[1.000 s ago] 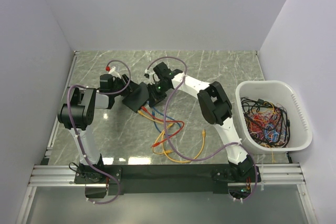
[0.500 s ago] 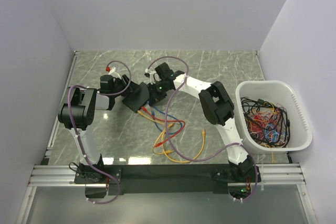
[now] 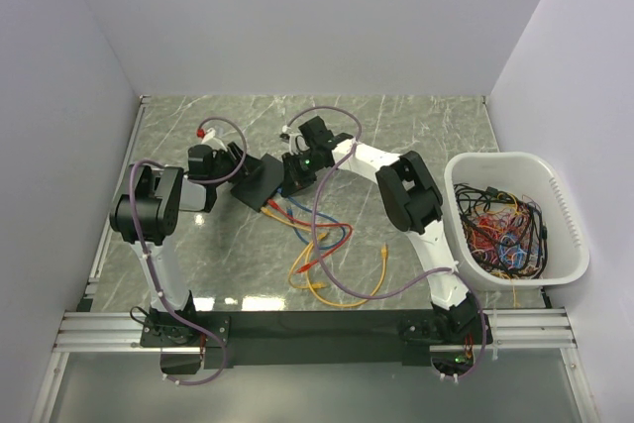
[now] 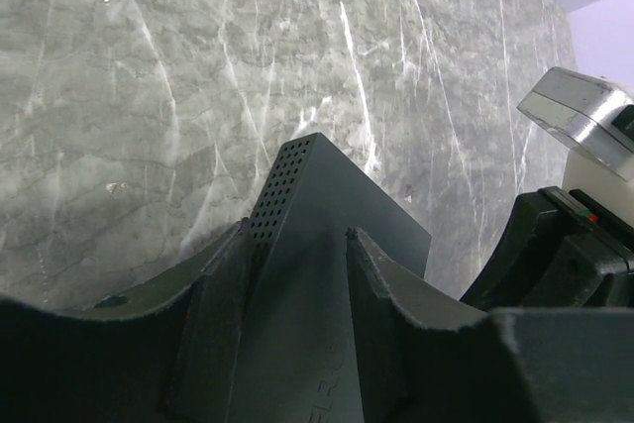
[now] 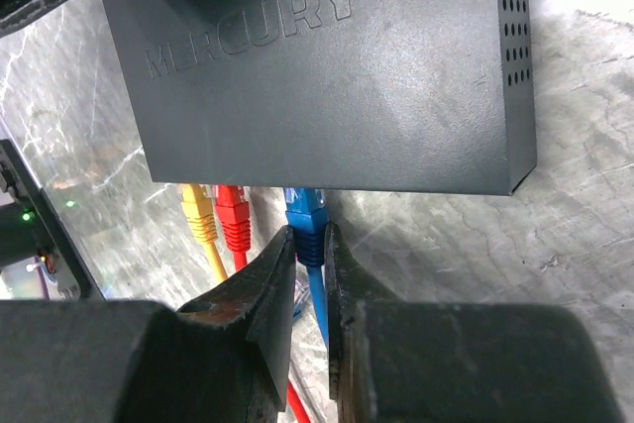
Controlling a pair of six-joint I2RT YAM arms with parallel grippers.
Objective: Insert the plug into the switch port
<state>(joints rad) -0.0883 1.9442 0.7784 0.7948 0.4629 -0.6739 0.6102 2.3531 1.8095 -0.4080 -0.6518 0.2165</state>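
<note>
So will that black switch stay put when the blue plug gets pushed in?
Probably not alone: the switch looks thin and light, so the blue plug could shove it back. The left pincer gripping its sides should brace it. Its shell looks rigid.

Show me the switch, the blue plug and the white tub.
switch (image 5: 327,76): right wrist view, middle of top face.
blue plug (image 5: 305,210): right wrist view, body at the port.
white tub (image 3: 500,156): top external view, far rim.

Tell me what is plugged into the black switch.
A yellow plug and a red plug run into the switch; the right gripper pinches a blue plug at the next socket. How deep it sits is hidden.
</note>
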